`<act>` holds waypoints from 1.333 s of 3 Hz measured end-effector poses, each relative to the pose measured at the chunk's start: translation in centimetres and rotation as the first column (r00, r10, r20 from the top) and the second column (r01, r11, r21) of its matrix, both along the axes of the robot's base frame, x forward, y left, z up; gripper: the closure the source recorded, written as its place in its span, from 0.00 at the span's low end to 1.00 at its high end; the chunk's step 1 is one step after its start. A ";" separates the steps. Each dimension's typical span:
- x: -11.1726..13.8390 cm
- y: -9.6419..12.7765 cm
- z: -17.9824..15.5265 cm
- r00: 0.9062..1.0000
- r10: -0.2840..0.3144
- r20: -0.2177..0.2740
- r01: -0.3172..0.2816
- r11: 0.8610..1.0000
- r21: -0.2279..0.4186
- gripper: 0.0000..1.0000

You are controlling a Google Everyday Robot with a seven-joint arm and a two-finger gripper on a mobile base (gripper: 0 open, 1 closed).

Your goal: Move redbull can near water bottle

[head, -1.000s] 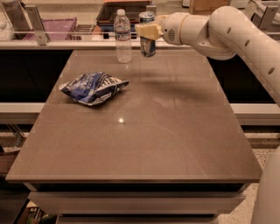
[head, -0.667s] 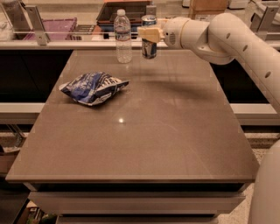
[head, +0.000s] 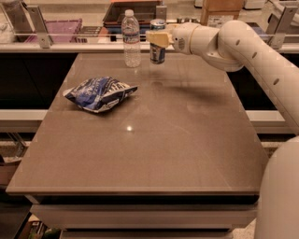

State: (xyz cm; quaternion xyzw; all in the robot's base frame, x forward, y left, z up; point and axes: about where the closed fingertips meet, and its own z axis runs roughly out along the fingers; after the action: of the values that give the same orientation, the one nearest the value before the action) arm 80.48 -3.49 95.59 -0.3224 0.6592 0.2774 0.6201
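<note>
The redbull can (head: 158,52) is a slim blue-and-silver can at the far side of the table, upright. My gripper (head: 157,39) reaches in from the right and is shut on the can around its upper half. The can's base sits at or just above the tabletop; I cannot tell if it touches. The water bottle (head: 131,39), clear with a white cap and pale label, stands upright just left of the can, a small gap apart.
A blue-and-white snack bag (head: 99,93) lies on the left half of the brown table (head: 154,140). My white arm (head: 243,51) spans the far right side. Behind the table runs a shelf with a purple bin (head: 60,29) and a cardboard box (head: 222,10).
My gripper and the can have shifted slightly left and a little lower, closer to the water bottle. The bottle and bag have not moved.
</note>
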 end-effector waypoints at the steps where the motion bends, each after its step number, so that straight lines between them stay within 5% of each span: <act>1: 1.4 -0.4 -1.5 0.999 -0.018 -0.044 0.018 1.000 -0.004 1.00; 4: 2.6 -0.7 -4.8 0.995 -0.052 -0.090 0.054 0.999 0.010 1.00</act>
State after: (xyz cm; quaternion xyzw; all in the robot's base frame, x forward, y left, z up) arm 83.12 -4.19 90.80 -0.2883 0.6931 0.2790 0.5989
